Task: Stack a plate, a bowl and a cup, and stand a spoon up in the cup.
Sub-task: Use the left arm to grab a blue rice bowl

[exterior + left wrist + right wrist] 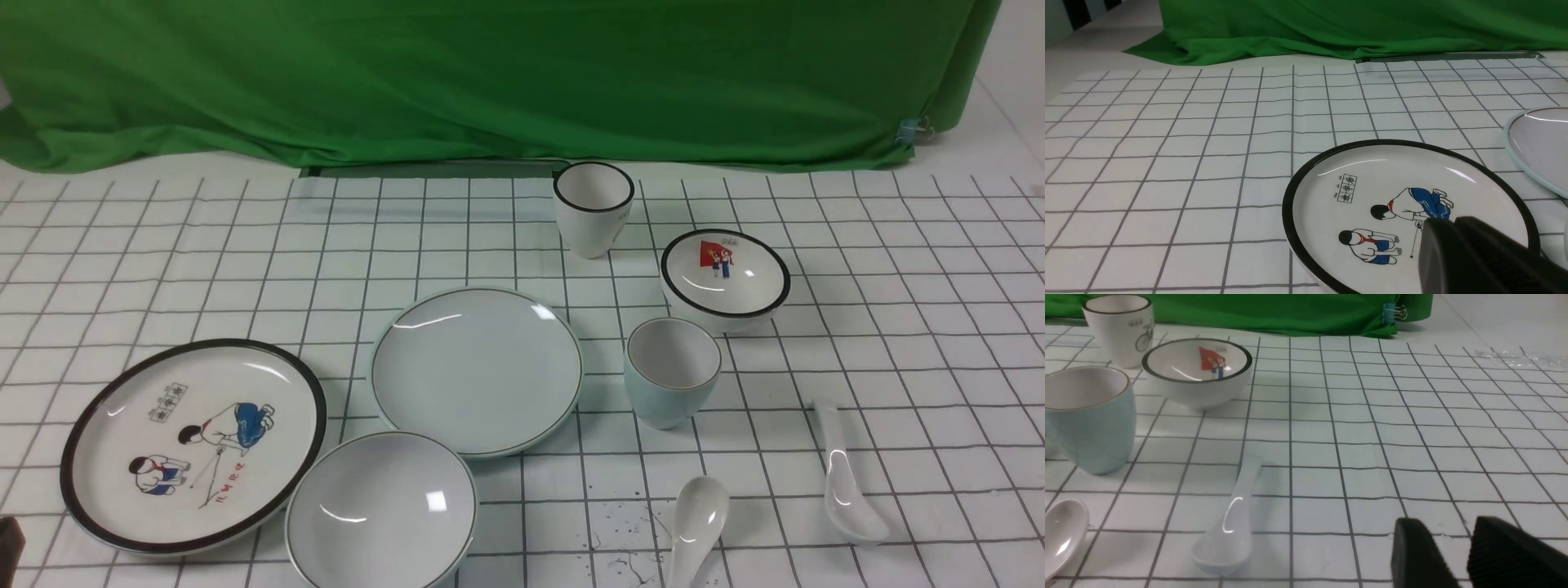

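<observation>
Four pieces, plate (478,371), bowl (381,510), cup (672,371), spoon (841,474), are lying unstacked; right gripper (1449,528) is hovering slightly parted, empty; left gripper (1447,243): hovering shut, empty.

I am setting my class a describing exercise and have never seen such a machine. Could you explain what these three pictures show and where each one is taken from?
This is a robot with two arms, each ending in a claw. The wide picture looks forward from between the arms. The other two come from cameras on the left and right wrists.

On a checked cloth lie a plain pale plate, a matching bowl and a small pale cup. There are also a cartoon plate, a black-rimmed bowl, a taller white cup, a white spoon and a second white spoon. Nothing is stacked yet.

The left claw is near the cartoon plate; it is shut. The right claw, slightly open, is near the second white spoon. Neither visibly holds anything.
</observation>
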`<action>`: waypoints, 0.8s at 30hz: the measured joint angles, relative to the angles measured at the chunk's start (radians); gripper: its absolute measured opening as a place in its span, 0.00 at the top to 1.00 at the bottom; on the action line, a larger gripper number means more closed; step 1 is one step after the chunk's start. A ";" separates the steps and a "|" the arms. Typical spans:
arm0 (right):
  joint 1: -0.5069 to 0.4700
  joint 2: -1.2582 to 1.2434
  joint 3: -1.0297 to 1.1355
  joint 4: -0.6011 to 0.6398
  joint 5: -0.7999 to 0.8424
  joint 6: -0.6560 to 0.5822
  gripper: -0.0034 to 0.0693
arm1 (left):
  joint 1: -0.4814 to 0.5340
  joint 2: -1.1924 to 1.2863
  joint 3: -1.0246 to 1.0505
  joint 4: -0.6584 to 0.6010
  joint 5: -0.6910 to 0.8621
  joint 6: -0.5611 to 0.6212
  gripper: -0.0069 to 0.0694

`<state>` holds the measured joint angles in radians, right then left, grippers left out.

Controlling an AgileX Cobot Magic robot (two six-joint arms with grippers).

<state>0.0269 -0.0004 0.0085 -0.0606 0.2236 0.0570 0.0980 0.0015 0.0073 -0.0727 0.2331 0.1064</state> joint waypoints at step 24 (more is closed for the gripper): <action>0.000 0.000 0.000 0.232 -0.080 0.783 0.62 | 0.000 0.000 0.000 -0.823 -0.137 -0.464 0.95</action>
<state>0.0269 -0.0004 0.0085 0.1709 0.1433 0.8404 0.0980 0.0015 0.0073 -0.8955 0.0963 -0.3577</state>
